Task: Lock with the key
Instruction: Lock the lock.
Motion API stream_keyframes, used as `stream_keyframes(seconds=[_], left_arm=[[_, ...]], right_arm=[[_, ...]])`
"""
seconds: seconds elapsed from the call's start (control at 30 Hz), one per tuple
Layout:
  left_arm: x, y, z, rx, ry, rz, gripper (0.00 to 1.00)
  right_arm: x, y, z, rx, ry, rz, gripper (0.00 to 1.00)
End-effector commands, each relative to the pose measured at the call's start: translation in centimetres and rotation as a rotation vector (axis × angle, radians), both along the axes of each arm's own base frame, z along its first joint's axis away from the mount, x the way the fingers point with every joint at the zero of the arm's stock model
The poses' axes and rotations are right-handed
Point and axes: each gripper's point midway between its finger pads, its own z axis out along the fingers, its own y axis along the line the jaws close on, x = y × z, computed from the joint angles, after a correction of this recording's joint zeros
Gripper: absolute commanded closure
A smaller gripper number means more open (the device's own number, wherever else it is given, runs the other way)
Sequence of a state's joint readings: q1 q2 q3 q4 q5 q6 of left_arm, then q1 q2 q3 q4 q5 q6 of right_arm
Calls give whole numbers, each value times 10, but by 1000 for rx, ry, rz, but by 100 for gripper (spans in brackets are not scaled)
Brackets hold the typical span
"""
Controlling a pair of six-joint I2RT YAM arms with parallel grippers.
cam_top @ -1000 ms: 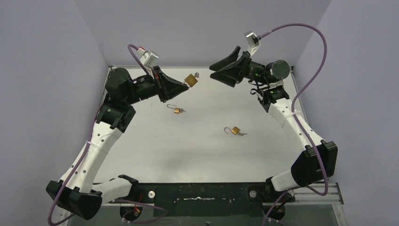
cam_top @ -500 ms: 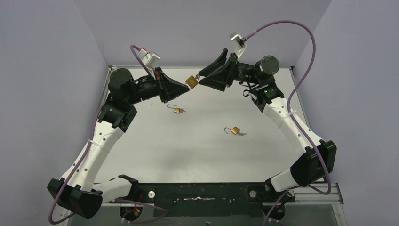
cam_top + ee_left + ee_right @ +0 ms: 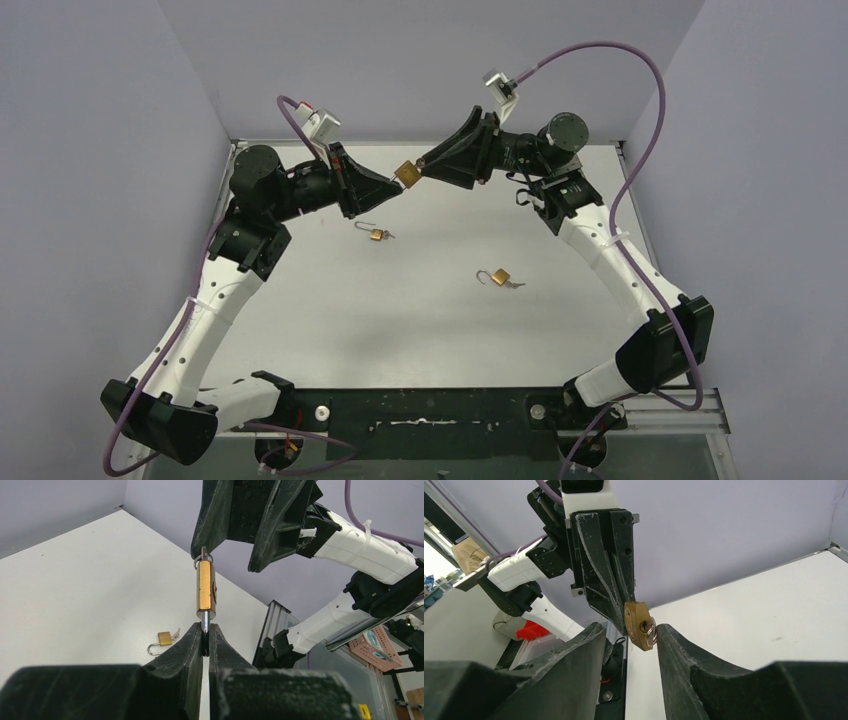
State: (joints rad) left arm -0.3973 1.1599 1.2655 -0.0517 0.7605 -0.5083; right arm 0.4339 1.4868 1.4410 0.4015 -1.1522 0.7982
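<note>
Pale lavender walls [image 3: 90, 150] close in on three sides of the white counter [image 3: 420, 330] I am working over. From the near edge my left arm [image 3: 215, 300] and right arm [image 3: 620, 260] rise and bend inward, and they meet above the far part of the counter, each trailing a purple cable [image 3: 655, 110].

The left claw [image 3: 397, 187] is clamped tight. In its wrist view the two fingers [image 3: 192, 645] are pressed together on the steel shackle of a brass padlock [image 3: 406, 174], which stands upright above them, clear of the counter.

The right claw [image 3: 425, 165] comes in from the opposite side with its jaws apart, one finger on each side of the padlock's keyhole end. From the right wrist I see the lock body [image 3: 638, 625] in the gap between the fingers. One finger [image 3: 674, 645] is just beside the key ring [image 3: 651, 631] that hangs at the keyhole, and the other stands well off. I cannot tell whether that near finger touches the ring.

Two more padlocks lie on the counter below, both with their shackles swung open. One [image 3: 377, 234] sits under the left claw and the other [image 3: 499, 277] lies nearer the middle, with something small and silvery beside it.
</note>
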Motion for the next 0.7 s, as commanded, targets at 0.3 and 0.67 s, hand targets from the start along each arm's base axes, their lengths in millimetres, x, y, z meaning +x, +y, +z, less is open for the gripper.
stream_keyframes(seconds=[0.3, 0.67], left_arm=[[-4, 1, 15, -22, -79, -18, 100], [-2, 1, 12, -15, -77, -16, 100]], right_arm=[[1, 5, 18, 19, -75, 3, 84], [4, 3, 13, -11, -74, -17, 100]])
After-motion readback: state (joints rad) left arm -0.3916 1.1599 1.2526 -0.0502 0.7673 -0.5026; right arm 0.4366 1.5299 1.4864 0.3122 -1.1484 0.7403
